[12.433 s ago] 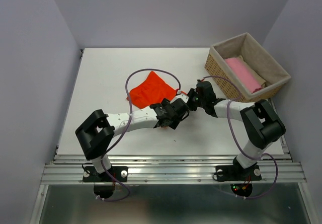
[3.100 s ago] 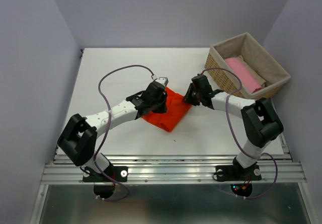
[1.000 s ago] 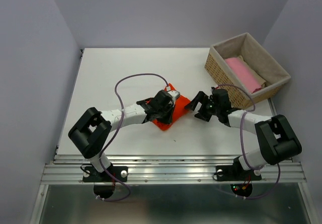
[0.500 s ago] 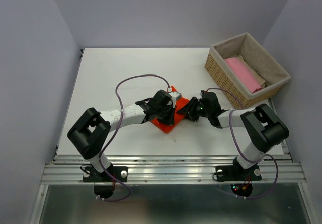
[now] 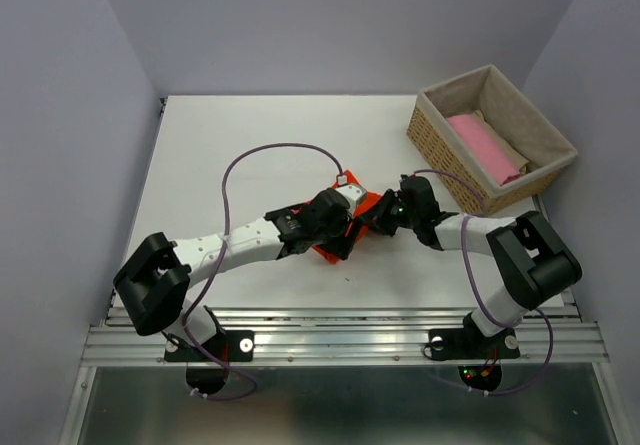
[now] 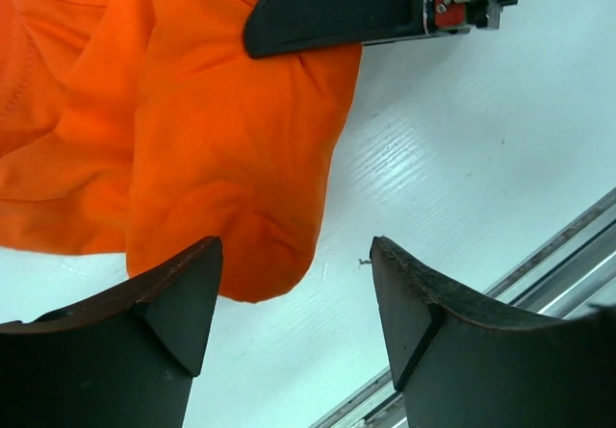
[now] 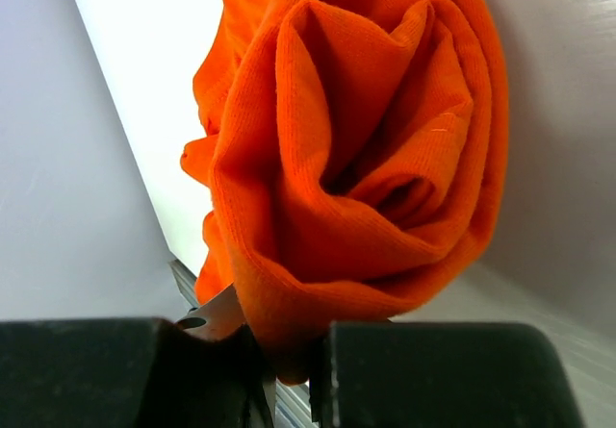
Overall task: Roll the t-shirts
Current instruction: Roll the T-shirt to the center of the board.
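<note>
Because its folds would likely spring loose unheld, orange t-shirt (image 5: pixel 366 205), bunched up, lies mid-counter (image 5: pixel 250 145), right end effector (image 7: pixel 289 361) clamped on an end fold, left end effector (image 6: pixel 294 250) spread apart over it; pink t-shirt (image 5: pixel 483 148) in basket (image 5: pixel 440 140).

Orange-red t-shirt (image 7: pixel 356 159) is bunched up in loose folds, end-on right at my right gripper (image 7: pixel 289 380), one fold pinched in it. Its rounded end lies just ahead of my left gripper (image 6: pixel 294 303). Pink t-shirt (image 5: pixel 483 147) lies flat, way off to my right.
</note>
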